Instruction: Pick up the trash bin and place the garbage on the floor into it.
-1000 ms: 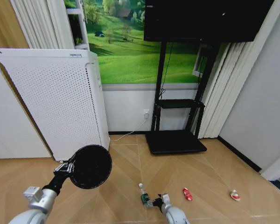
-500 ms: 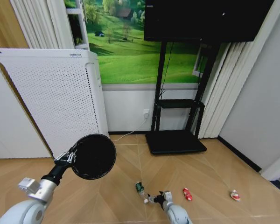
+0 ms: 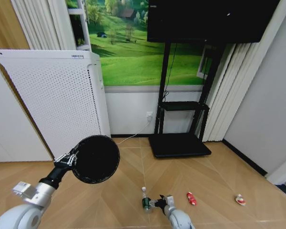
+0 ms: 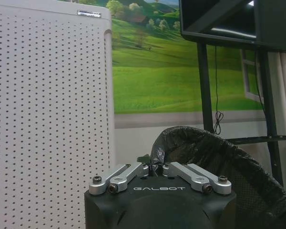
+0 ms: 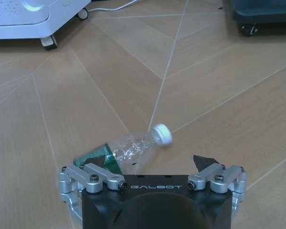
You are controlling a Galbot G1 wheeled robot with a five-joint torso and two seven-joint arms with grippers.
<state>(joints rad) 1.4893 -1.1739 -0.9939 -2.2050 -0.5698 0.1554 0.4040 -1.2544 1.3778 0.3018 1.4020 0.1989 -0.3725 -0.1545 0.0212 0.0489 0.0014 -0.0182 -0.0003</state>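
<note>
**Bin held up on the left, bottle between the right fingers**

The left gripper is pinching the rim of the trash bin, its fingers closed on the edge where the black liner is bunching. The left arm is holding the bin off the floor, tilted so that its open mouth is facing the head camera, just in front of the white perforated cabinet.

Low on the right, the right gripper is reaching down to the wooden floor with its fingers spread wide. The clear bottle with the green label is lying on its side between those fingers, its white cap pointing away from the gripper; the left fingertip is sitting against the label end, while the right one is standing apart from the bottle. In the head view the bottle is resting just beside the gripper.

The small red piece is lying on the floor a little to the right of the gripper, and the red-and-white piece is lying farther right, near the wall. Both are well apart from the bin.
</note>
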